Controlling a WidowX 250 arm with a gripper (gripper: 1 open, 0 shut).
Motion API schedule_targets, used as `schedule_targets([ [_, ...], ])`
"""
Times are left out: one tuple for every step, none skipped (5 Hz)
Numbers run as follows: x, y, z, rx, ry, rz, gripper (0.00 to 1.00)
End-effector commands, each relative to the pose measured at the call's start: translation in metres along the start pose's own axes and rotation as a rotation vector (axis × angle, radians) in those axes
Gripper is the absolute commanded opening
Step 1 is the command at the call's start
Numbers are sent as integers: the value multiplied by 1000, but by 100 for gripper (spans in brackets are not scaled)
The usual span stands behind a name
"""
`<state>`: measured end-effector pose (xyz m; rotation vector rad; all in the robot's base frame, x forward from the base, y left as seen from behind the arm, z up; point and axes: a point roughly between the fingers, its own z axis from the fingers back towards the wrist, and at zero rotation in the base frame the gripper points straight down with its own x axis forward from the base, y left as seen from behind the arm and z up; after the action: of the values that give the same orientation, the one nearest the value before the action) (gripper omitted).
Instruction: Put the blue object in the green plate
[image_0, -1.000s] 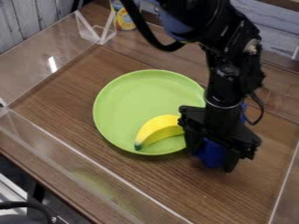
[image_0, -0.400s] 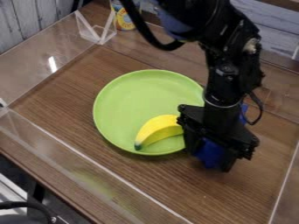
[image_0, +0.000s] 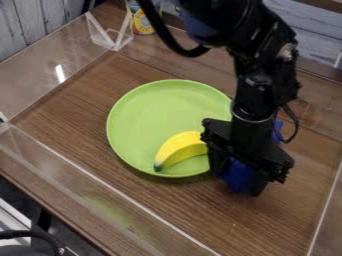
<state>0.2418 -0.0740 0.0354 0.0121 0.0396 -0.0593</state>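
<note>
Camera view: green plate (image_0: 147, 115) holds only the banana (image_0: 181, 151); gripper (image_0: 245, 172), shifted slightly left over the last second, straddles the blue object (image_0: 241, 176) beside the rim, jaws spread; I judge pickup pending

Plate (image_0: 160, 115) sits on table (image_0: 80, 165), roughly mid-frame. Banana (image_0: 181, 151) lies in plate, at its near-right part, one end reaching the rim. Block (image_0: 239, 176) is on table just right of plate's near-right rim, beside banana. Gripper (image_0: 245, 172) stands over block, pointing down, fingers either side of it; arm rises behind and up-left toward top of frame. Clear walls (image_0: 40, 60) border table at left, far side and near edge. Small items sit behind far wall, too unclear to identify.
</note>
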Motion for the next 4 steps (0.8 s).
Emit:
schedule_targets([
  [3, 4, 12, -1, -34, -1, 0],
  [3, 6, 13, 3, -33, -9, 0],
  [3, 7, 14, 7, -32, -18, 0],
  [3, 8, 15, 11, -31, -26, 0],
])
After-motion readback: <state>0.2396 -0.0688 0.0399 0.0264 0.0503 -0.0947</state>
